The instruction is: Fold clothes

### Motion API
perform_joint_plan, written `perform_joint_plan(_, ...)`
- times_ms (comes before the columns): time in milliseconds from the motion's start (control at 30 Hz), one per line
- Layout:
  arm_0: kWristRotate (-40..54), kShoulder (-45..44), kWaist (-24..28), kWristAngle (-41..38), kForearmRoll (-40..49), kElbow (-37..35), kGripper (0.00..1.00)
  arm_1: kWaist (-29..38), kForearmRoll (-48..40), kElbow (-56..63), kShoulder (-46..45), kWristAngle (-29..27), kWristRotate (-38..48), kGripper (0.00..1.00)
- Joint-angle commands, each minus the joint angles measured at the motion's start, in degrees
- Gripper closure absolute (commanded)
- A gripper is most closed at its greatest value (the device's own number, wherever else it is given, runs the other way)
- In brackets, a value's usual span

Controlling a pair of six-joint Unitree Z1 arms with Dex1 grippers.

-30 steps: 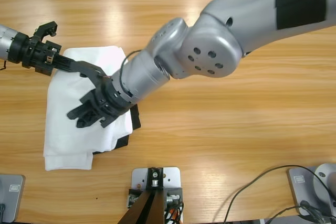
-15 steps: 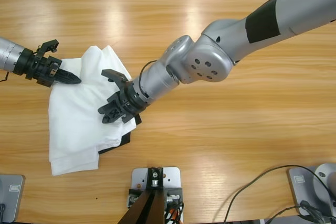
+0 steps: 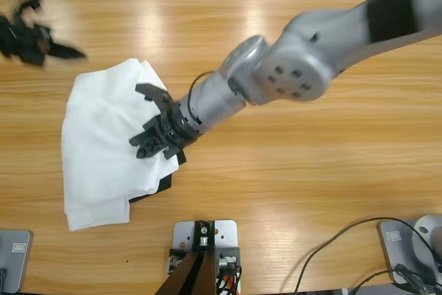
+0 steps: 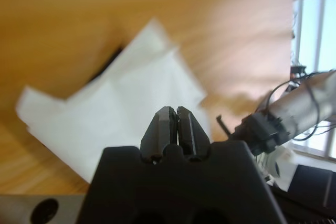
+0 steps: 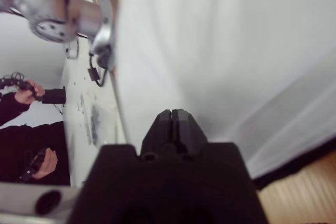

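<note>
T-shirt (image 3: 103,143) lies directly under my right pincer (image 3: 153,139), jaws closed, empty; left pincer (image 3: 65,51), closed, empty, sits well apart.

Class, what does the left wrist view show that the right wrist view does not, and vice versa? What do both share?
Left wrist view only: most of the white T-shirt's outline, with the right pincer beside it. Right wrist view only: a person's hands in the background. Both: the T-shirt, the black garment's edge under it, the table; left pincer and right pincer are each shut.
</note>
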Motion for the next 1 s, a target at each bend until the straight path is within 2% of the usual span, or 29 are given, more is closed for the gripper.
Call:
perform_joint_plan(33,-2.1,-13.9,-5.9,3.4,6.0,7.3,1.000,-1.4,8.5,-9.2,-4.7,-0.4,-1.0,1.000)
perform_joint_plan(133,-3.7,-22.1,-5.9,3.5,0.0,22.4,1.000,-3.9,8.2,-12.6,-0.3,4.1,-1.6,1.000)
perform_joint_plan(233,-6.4,-28.1,-6.3,3.5,-4.3,31.0,1.000,-7.2,8.1,-16.8,5.4,7.5,-1.9,1.000)
perform_joint_plan(400,-8.9,-25.8,-8.5,3.9,-6.8,30.8,1.000,-10.3,11.5,-26.5,12.6,10.8,-1.9,1.000)
perform_joint_plan(633,-17.0,-17.3,-17.7,5.2,-16.6,33.0,1.000,-10.3,14.5,-31.6,18.1,12.2,-1.9,1.000)
perform_joint_plan(733,-19.9,-14.7,-18.1,5.3,-23.9,38.5,1.000,-10.3,14.4,-31.6,19.4,12.5,-2.0,1.000)
perform_joint_plan(1000,-20.7,-8.5,-18.7,4.8,-34.9,44.8,1.000,-10.3,16.3,-35.0,21.9,12.8,-2.1,1.000)
